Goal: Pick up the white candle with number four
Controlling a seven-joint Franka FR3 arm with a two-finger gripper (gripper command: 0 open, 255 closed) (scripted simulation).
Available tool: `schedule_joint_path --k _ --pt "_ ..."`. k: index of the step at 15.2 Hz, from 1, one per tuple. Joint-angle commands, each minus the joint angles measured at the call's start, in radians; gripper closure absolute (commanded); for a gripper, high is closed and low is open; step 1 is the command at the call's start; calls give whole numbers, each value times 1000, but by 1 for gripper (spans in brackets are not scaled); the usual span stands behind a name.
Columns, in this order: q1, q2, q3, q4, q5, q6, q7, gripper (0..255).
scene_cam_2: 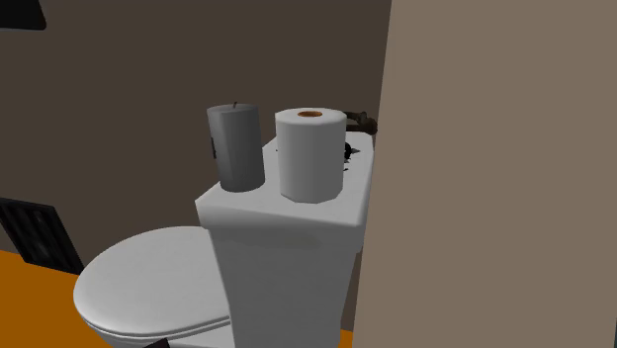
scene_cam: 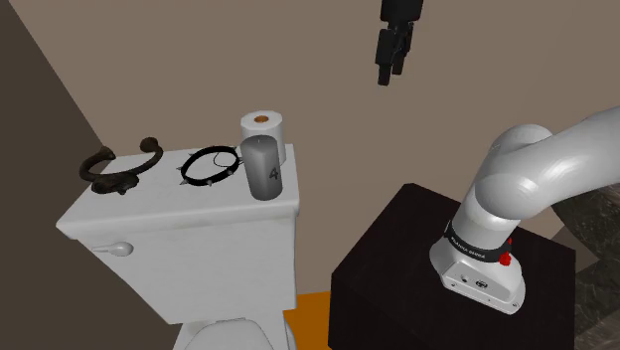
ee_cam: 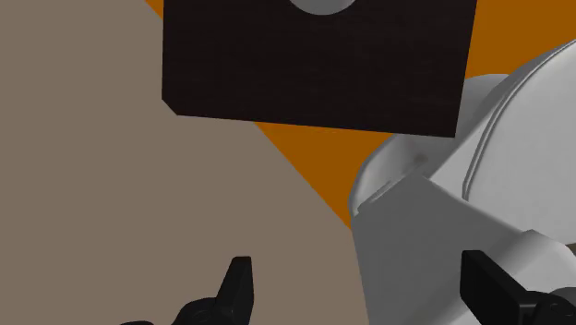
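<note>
A white toilet (scene_cam: 179, 224) stands against the brown wall, with the dark box stand (scene_cam: 397, 268) beside it. At the end of the tank lid nearest the stand, a grey cylindrical candle marked 4 (scene_cam: 263, 169) stands upright, just beside a white paper roll (scene_cam: 262, 124). High above, the black gripper (scene_cam: 387, 72) hangs with its fingers wide apart, holding nothing.

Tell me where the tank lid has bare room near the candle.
Bare: the front strip of the tank lid, between its front edge and the hook and spiked ring. Crowded: the end by the stand, where the candle has the paper roll close behind and the ring beside it.
</note>
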Motion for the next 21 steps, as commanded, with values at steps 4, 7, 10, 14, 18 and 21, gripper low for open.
schedule_joint_path --k 4,7,10,14,18,21 --pt "18 13 74 -17 39 58 76 0" --pt "34 40 148 -23 73 118 151 0" --pt "47 80 223 -16 99 179 227 0" --pt "56 153 324 11 117 260 330 0" --pt "53 246 429 60 111 337 438 0" --pt "42 329 509 111 85 388 525 0"
